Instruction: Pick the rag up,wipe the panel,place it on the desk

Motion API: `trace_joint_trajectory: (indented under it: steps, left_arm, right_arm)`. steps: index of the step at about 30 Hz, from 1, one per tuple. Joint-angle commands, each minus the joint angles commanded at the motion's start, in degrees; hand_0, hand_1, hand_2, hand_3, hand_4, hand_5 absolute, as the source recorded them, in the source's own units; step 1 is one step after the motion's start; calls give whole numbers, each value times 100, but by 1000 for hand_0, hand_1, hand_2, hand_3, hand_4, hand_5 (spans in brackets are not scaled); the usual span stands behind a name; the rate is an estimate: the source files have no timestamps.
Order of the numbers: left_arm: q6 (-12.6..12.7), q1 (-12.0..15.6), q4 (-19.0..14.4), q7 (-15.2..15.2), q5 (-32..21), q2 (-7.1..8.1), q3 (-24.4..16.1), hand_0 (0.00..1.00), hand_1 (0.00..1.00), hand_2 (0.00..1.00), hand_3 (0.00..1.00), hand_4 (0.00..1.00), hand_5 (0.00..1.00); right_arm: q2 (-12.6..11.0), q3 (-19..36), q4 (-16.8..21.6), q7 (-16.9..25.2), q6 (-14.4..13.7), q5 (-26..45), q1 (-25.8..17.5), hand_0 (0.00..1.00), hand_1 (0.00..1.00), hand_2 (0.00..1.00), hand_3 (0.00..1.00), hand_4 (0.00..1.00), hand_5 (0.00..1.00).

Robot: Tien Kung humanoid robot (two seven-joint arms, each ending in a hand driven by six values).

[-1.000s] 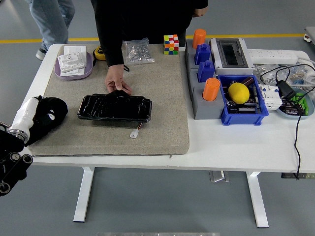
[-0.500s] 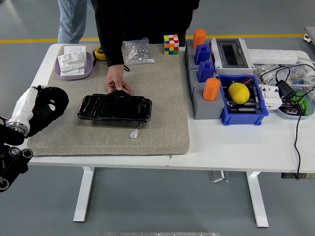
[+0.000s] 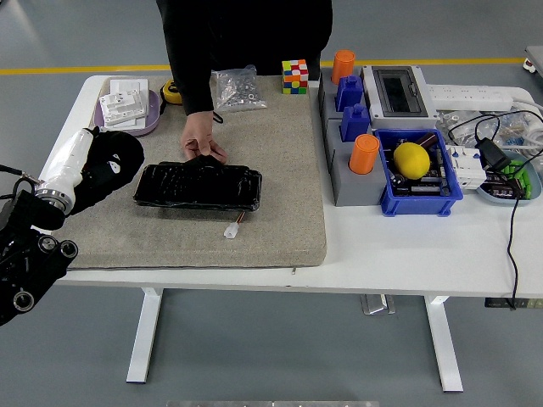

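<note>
At the near edge the table (image 3: 407, 263) is bare white, and the felt mat (image 3: 280, 170) covers its left half, probably to cushion the work and keep it from sliding. The left hand (image 3: 109, 165) comes in from nine o'clock over the mat's left edge, just beside the panel's left end; it is a dark bundle, and I cannot tell whether its fingers grip a rag or are merely gloved, since no separate rag shows anywhere. The glossy black panel (image 3: 198, 186) lies flat mid-mat, long side toward the robot, so a sideways wipe would run its full length. A small white connector (image 3: 232, 230) lies loose at the panel's five o'clock. At the panel's twelve o'clock edge a person's hand (image 3: 202, 147) presses down, seemingly to pin it against the push of wiping. Farther off, clear of the wiping path, sit the purple tray (image 3: 153, 119), a bag of screws (image 3: 236, 89) and a puzzle cube (image 3: 294, 75); the blue bin (image 3: 420, 195) stands at three o'clock.
</note>
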Motion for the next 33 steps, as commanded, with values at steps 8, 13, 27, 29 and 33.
trace_joint_trajectory:
  steps: [8, 13, 27, 29, 33]
  left_arm:
    - [-21, -217, 222, 98, 71, -58, 380, 364, 235, 625, 413, 2, 2]
    - [-12, -304, 257, 136, 79, -103, 568, 364, 234, 626, 414, 2, 2]
    - [-51, -503, -28, 229, 182, -245, 1142, 360, 231, 624, 418, 2, 2]
    - [-55, -558, -49, 244, 178, -280, 1264, 360, 231, 624, 418, 2, 2]
    - [-57, -650, -44, 255, 158, -379, 1473, 360, 231, 625, 418, 2, 2]
  right_arm:
    - [-5, -23, -5, 13, 14, 18, 27, 704, 593, 680, 629, 998, 625]
    - [-12, -31, -3, 19, 16, 24, 36, 703, 593, 680, 630, 998, 626]
    - [-22, -40, -27, 17, 50, 20, 46, 702, 591, 679, 630, 998, 630]
    - [-24, -43, -30, 15, 58, 15, 49, 702, 591, 679, 630, 998, 630]
    - [-26, -59, -31, 20, 70, 19, 60, 702, 591, 680, 629, 998, 630]
